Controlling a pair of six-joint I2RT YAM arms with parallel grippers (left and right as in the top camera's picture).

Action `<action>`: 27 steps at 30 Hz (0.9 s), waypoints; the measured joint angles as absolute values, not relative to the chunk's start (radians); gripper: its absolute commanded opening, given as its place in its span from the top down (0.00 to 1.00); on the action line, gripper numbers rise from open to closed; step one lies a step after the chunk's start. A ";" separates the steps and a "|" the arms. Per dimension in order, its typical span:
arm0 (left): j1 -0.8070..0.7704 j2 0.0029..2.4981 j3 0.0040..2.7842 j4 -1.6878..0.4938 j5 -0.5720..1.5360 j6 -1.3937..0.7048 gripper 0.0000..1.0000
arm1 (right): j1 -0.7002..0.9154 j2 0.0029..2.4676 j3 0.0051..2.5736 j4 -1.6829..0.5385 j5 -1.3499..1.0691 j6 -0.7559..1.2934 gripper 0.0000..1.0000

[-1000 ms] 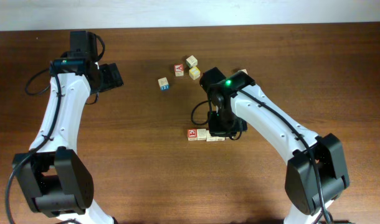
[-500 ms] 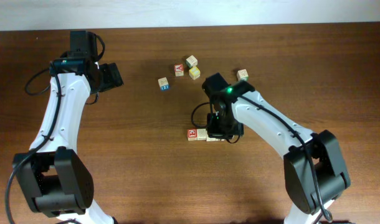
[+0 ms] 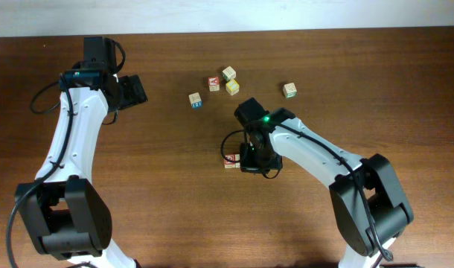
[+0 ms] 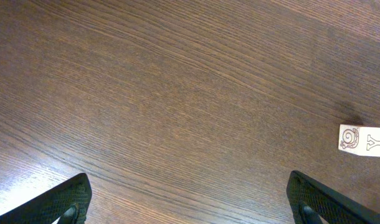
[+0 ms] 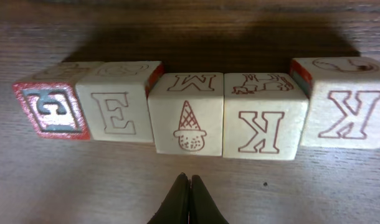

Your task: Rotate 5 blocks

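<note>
The right end effector [image 5: 190,199] is closed, fingers tight together w/ nothing btwn them, tips aimed at the blocks [image 5: 187,121] from the camera side. In the right wrist view the tips stop just short of the row, opposite the cone block [image 5: 185,124]. A strip of bare wood shows btwn tips and cube, so no contact there.

The blocks: five in one line, sides touching, on the table [image 3: 376,67]. Across that view, starting at its left edge: red-framed block [image 5: 52,111], E block [image 5: 118,113], cone block w/ an M on the face above, first K block [image 5: 263,127], second K block [image 5: 349,104]. Both K's read backwards. The line isn't dead straight — the two end cubes and the E block sit a bit further back than the other two, and the second K block is turned slightly.

Overhead, the right arm's wrist covers most of the row; only the red-framed end pokes out, on the side facing the left arm.

Five loose cubes lie nearer the table's far edge, well apart from the row:
- blue-marked cube [image 3: 195,100]
- red-marked cube [image 3: 213,83], pale cube [image 3: 228,73] and yellow-green cube [image 3: 232,88], near each other
- green-marked cube [image 3: 289,90], off alone

The left end effector [image 3: 140,91] hangs far from the row, over the table's far left part — jaws wide apart, empty. Its wrist cam shows bare wood btwn the fingers [image 4: 68,199] and a snail-and-Y cube [image 4: 363,138] at the frame edge; can't tell which loose cube that is.
</note>
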State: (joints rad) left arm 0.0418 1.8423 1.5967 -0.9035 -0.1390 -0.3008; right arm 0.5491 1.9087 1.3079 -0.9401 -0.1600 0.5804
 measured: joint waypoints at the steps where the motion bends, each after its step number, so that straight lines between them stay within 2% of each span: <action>1: 0.042 1.842 1.597 -0.904 -0.139 -0.301 0.01 | 0.549 1.911 1.303 -0.937 -0.160 0.581 0.96; 27: 0.025 1.842 1.597 -0.892 -0.139 -0.301 0.01 | 0.549 1.924 1.275 -0.877 -0.159 0.598 0.96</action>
State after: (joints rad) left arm 0.0254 1.8423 1.5967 -0.8925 -0.1390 -0.3008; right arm 0.5488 1.9240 1.2747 -0.8768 -0.1589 0.5980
